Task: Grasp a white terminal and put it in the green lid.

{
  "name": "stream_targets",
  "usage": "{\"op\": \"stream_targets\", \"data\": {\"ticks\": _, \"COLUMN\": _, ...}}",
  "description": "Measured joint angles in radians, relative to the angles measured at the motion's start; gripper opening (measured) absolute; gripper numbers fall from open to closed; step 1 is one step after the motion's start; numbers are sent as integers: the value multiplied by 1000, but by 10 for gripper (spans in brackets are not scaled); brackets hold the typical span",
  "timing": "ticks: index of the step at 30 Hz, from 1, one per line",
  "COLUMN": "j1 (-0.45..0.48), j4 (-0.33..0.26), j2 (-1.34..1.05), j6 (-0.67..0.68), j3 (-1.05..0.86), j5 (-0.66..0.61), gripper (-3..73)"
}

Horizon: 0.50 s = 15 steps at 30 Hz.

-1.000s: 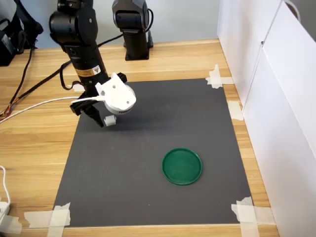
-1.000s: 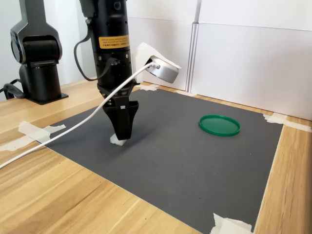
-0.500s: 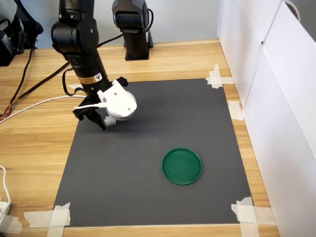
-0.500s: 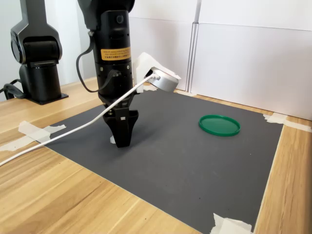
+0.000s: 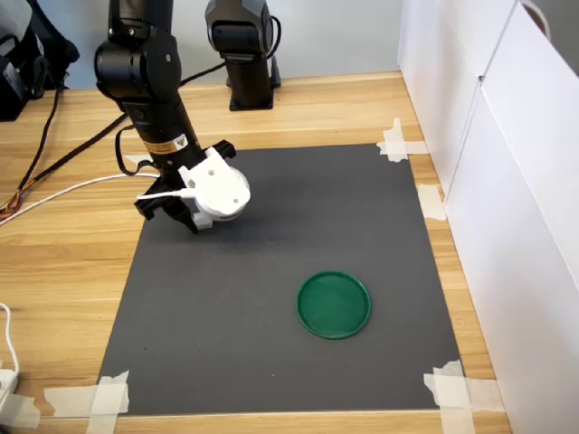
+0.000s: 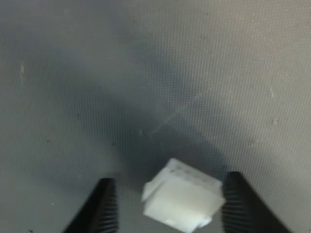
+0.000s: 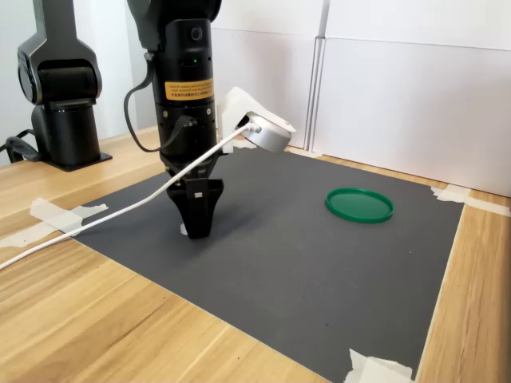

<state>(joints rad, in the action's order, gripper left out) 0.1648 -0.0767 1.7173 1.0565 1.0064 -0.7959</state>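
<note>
Dark mat (image 5: 271,307) on a wooden bench: gripper (image 6: 167,208) spread astride the white terminal (image 6: 182,201).
Fingers should be closed squarely before the carry to the green lid (image 5: 334,304).

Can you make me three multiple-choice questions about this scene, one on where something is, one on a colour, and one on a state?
1. Where is the white terminal?
A. Inside the green lid
B. On the dark mat between the gripper's fingers
C. On the bare wood table

2. What colour is the lid?
A. Green
B. Red
C. Yellow

3. What is the state of the gripper?
A. Shut on the lid
B. Raised high over the mat
C. Open, down at the mat, fingers either side of the terminal

Answers:
1. B: the wrist view shows the terminal lying on the dark mat between the two fingers.
2. A: both exterior views show a green round lid, apart from the arm.
3. C: the wrist view shows a gap beside the terminal on at least one side, and the second exterior view shows the fingertips at the mat.
</note>
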Motion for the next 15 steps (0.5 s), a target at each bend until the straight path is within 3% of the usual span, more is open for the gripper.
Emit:
{"op": "stream_targets", "data": {"ticks": 4, "j1": 0, "j4": 0, "j2": 0, "j6": -7, "j3": 0, "j5": 0, "gripper": 346}}
{"op": "stream_targets", "data": {"ticks": 15, "j1": 0, "j4": 1, "j2": 0, "j6": -10, "j3": 0, "j5": -8, "gripper": 342}}
